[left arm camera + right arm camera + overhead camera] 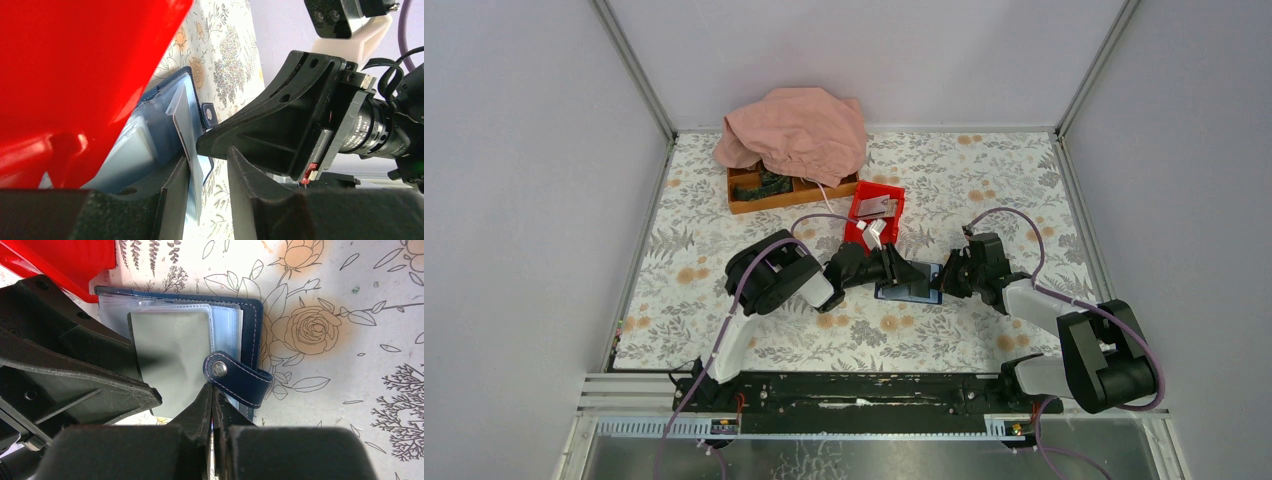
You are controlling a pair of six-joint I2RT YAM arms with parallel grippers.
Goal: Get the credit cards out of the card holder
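Note:
The card holder (pixel 909 284) lies open on the floral table between both grippers, dark blue with clear sleeves (pixel 252 315). A light grey credit card (pixel 172 355) sticks out of a sleeve toward the left arm. My left gripper (pixel 210 157) is open around that card (pixel 187 132). The card leans on one finger and a gap shows to the other. My right gripper (pixel 211 388) is shut, its tips on the holder's right end beside the snap strap (pixel 240 380). Whether it pinches a sleeve is hidden.
A red bin (pixel 892 190) stands just behind the holder with a grey card (pixel 876 208) in it, and it fills the left of the left wrist view (pixel 75 60). Farther back a wooden tray (pixel 746 200) lies under a pink cloth (pixel 799 125).

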